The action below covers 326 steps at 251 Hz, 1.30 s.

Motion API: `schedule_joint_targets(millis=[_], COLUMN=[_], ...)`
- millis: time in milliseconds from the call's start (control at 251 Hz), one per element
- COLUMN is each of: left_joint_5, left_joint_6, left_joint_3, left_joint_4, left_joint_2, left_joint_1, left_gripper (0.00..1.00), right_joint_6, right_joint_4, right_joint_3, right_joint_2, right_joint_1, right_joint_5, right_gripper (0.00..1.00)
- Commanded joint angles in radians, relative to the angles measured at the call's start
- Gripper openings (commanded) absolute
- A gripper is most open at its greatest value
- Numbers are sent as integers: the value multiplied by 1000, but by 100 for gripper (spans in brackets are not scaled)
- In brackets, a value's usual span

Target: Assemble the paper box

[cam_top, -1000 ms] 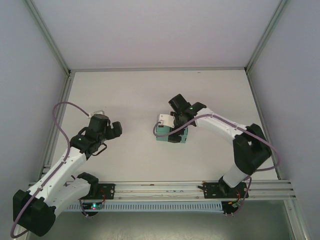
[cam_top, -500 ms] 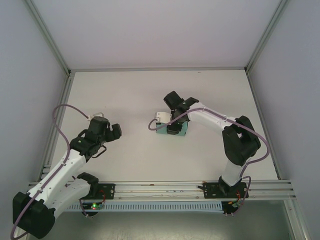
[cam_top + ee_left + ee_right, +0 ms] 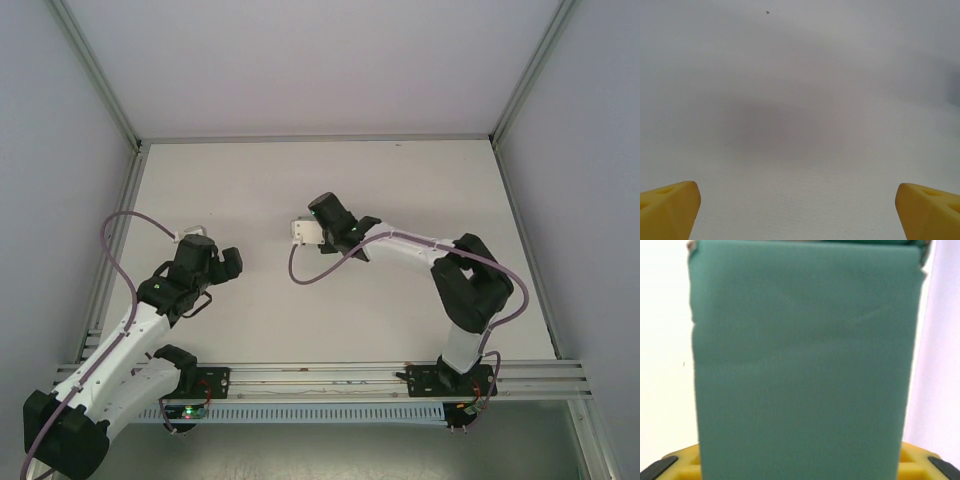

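Box (image 3: 805, 365): thin teal card, likely light, flexy and easily creased, pinched across its width by right gripper (image 3: 800, 467) just 12 o'clock of table (image 3: 250, 180) centre, so best held gently by stiff folded edges; left gripper (image 3: 800, 212) spread wide, empty, at 9 o'clock.

Left arm (image 3: 125, 335) leans up and right from its base; left claw (image 3: 228, 264) stands wide open, yellow fingertips (image 3: 667, 207) far apart, nothing between them; right arm (image 3: 420, 250) has its elbow bent at the right, forearm stretched left toward centre; right claw (image 3: 320, 210) is clamped on the paper box (image 3: 805, 365).
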Motion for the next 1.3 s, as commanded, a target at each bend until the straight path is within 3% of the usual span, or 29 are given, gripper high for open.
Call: schedule_joint_targets(millis=[0,132,207,251,327,467,726,826,946,1025,1169,1297], left_joint_5=[6,10,11,10,11,5,12,-22,-61,-98,-163,-239], left_joint_6=[-17,-8,-8,-6,-6,0,26,39,70,114,214,395], left_joint_3=[-12,-12,-12,-14,-15,-11,11,23,26,31,40,-59], left_joint_4=[29,30,30,32,34,31,43,63,147,211,342,669], left_joint_2=[-13,-13,-15,-18,-24,-36,-32,-14,27,79,204,303], left_joint_1=[11,11,11,11,11,12,11,11,15,38,114,153], left_gripper=[100,100,100,100,100,100,100,100,100,100,100,100], right_joint_6=[-75,-99,-93,-80,-38,43,158,202,339,527,810,926], right_joint_4=[215,279,258,238,130,27,-307,-316,-198,-28,245,596], right_joint_3=[-56,-104,-115,-118,-104,-110,-49,-63,-143,-242,-488,-726], right_joint_2=[41,61,60,61,52,16,-102,-184,-352,-484,-692,-741], right_joint_1=[10,12,13,18,28,48,93,80,21,-45,-274,-492], right_joint_5=[93,115,119,122,105,59,-42,-92,-154,-104,-95,-179], right_gripper=[41,41,47,55,82,98,98,98,98,98,98,100])
